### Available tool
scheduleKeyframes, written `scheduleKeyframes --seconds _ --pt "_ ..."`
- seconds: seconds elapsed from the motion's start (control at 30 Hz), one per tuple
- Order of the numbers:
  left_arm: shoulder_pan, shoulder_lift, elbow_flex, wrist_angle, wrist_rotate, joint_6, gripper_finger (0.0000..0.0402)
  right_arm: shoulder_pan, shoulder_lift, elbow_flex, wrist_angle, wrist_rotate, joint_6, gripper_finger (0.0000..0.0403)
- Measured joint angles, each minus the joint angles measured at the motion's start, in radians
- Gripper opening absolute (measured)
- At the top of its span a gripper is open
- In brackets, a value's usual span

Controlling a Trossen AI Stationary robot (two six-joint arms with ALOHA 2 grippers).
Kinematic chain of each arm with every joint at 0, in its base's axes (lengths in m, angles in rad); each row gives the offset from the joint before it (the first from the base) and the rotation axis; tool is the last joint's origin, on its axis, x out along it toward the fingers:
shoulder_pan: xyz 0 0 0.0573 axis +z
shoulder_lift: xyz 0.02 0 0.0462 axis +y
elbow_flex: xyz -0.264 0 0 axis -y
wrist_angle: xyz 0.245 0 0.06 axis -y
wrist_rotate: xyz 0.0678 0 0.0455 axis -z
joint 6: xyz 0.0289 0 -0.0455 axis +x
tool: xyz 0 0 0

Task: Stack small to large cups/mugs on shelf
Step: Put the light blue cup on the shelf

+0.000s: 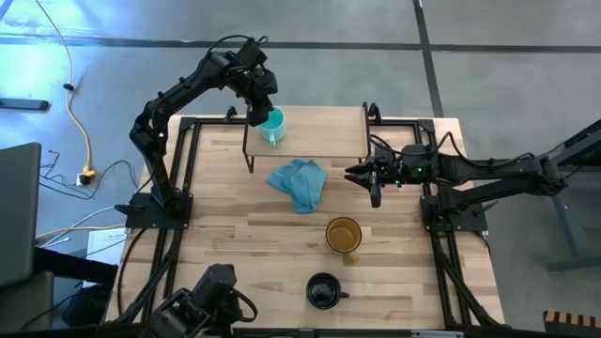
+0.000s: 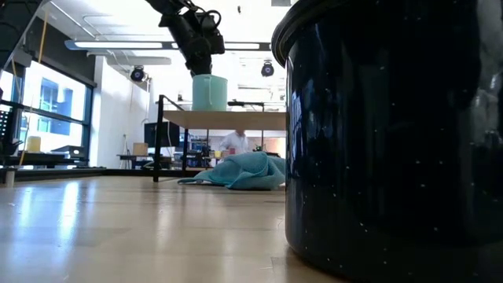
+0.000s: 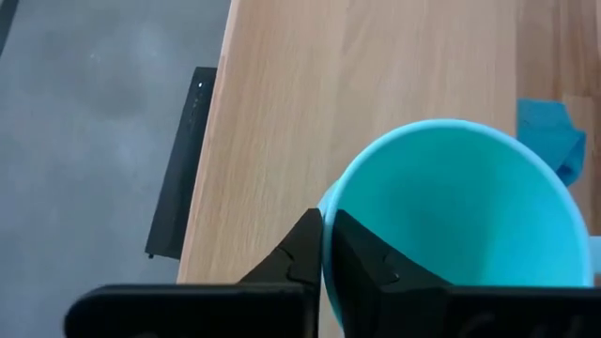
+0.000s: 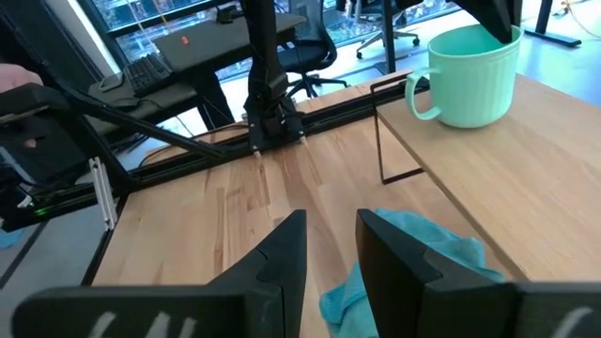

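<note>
The small teal mug (image 1: 273, 122) stands upright on its base at the left end of the light-wood shelf (image 1: 324, 131). My left gripper (image 3: 329, 249) comes down on it from above and is shut on its rim. The low view shows the same mug (image 2: 209, 92) on the board. The amber mug (image 1: 344, 235) and the black mug (image 1: 324, 291) stand on the tabletop, the black one near the near edge and the amber one farther back. My right gripper (image 1: 373, 178) hovers open beside the shelf's right end, holding nothing. In the low view, the black mug (image 2: 393, 134) fills the foreground. My left gripper pinches the teal mug's rim (image 3: 327, 221) on its left side, with one finger (image 3: 366, 263) inside the cup and the other (image 3: 296, 258) outside. The fingers point down from above. The mug stays upright with its base on the shelf.
A crumpled blue-teal cloth (image 1: 299, 183) lies on the table just in front of the shelf. The shelf's black legs (image 4: 380, 141) stand at its corners. Bare wood stretches across the table's left half (image 1: 225, 225). Black frame rails run along both table sides.
</note>
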Motion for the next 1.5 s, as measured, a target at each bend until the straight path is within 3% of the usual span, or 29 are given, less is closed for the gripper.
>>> scheduleKeyframes --seconds 1.5 --pt "0.000 0.000 0.001 -0.029 -0.021 0.048 0.0004 -0.001 0.000 0.000 0.000 0.003 0.003 0.0084"
